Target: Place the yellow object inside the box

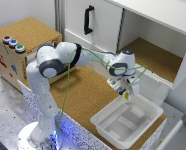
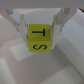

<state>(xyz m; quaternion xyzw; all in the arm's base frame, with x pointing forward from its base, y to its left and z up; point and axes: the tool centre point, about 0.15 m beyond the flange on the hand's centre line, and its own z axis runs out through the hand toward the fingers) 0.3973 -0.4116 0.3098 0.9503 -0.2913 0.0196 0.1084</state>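
From my exterior view the biggest thing is the white cabinet (image 1: 100, 22) with its black handle (image 1: 88, 19), its open cork-lined compartment cut off at the frame's right edge. The cork-topped table (image 1: 88, 92) runs across the middle; its near edge is partly hidden by the arm. At the exterior view's left sits the brown box (image 1: 23, 45) with coloured buttons (image 1: 13, 43), too blurry for me to read any markings on its side. The Panda arm (image 1: 53, 62) reaches from its base low in the frame out toward the exterior view's right, a green cable looping along it. The box (image 1: 127, 120), white and shallow with a ridged floor, sits on the table's corner at the exterior view's lower right. The gripper (image 1: 127, 94) hangs just above the box's far rim. The yellow object (image 1: 127, 95) is only a speck there. On the wrist view I see the fingers (image 2: 20, 27) pinching the yellow object (image 2: 40, 37) on two opposite sides; its faces carry dark letter-like marks, blurred. Below it is white box surface (image 2: 20, 67), dull greyish here, edges hard to trace.
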